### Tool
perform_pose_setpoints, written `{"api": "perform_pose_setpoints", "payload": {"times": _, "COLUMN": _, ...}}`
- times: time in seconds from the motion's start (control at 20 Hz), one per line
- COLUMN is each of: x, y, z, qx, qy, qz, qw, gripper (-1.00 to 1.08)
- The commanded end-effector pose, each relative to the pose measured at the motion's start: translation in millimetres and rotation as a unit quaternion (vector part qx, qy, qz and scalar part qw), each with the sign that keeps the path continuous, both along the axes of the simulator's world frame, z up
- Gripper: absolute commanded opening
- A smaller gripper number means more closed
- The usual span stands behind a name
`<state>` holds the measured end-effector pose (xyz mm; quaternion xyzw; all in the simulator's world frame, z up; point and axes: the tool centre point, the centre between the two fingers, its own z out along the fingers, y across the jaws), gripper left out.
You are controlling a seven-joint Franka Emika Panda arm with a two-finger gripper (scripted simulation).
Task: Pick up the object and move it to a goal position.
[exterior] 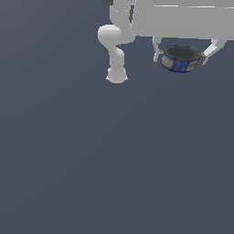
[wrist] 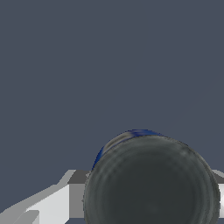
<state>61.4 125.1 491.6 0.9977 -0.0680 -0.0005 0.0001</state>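
One small round tin is sitting between your gripper fingers near the top of the exterior view, toward its right, blue and silvery side showing under a dark rim. You're clamping it from both sides, a finger pressing each flank. Your wrist view is filling with its blackish inside. White arm links are hanging just beside it, over the plain grey floor.

White gripper closed on blue-grey tin, white arm behind, dark floor
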Motion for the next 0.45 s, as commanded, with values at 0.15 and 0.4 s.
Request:
{"api": "perform_pose_setpoints", "payload": {"times": 0.15, "x": 1.8, "y": 0.4, "z": 5.1, "qx": 0.0, "qy": 0.0, "qz": 0.0, "qw": 1.0, "gripper": -1.0}}
{"api": "perform_pose_setpoints", "payload": {"times": 0.4, "x": 2.3, "y": 0.5, "z": 6.1, "qx": 0.0, "qy": 0.0, "qz": 0.0, "qw": 1.0, "gripper": -1.0}}
